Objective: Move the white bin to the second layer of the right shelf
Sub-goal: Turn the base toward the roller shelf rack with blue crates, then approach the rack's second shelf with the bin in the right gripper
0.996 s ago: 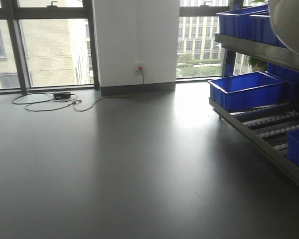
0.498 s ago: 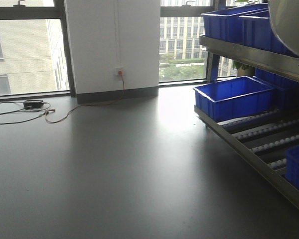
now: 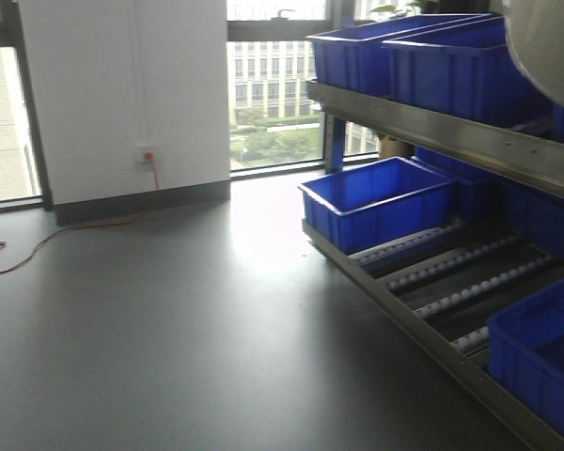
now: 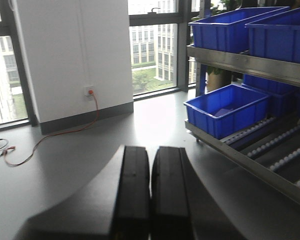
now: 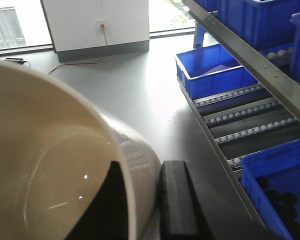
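Observation:
The white bin (image 5: 50, 165) fills the left of the right wrist view, carried above the floor. My right gripper (image 5: 140, 200) is shut on its wall, one finger inside and one finger (image 5: 177, 200) outside. The bin's curved bottom also shows at the top right of the front view (image 3: 550, 42). The right shelf (image 3: 432, 127) stands on the right, its steel rails with white rollers (image 3: 451, 301) sloping down. It also shows in the right wrist view (image 5: 250, 117). My left gripper (image 4: 151, 195) is shut and empty, held over the floor.
Several blue crates sit on the shelf: one at the roller level's far end (image 3: 376, 202), one at its near end (image 3: 540, 362), others on the top level (image 3: 423, 56). A white wall (image 3: 122, 94) with a socket and orange cable (image 3: 66, 235) stands at the back left, with windows behind.
The view has swung to the right: the wall and cable slid left and the shelf with its blue crates came further into view and nearer. The bin stays held at the top right.

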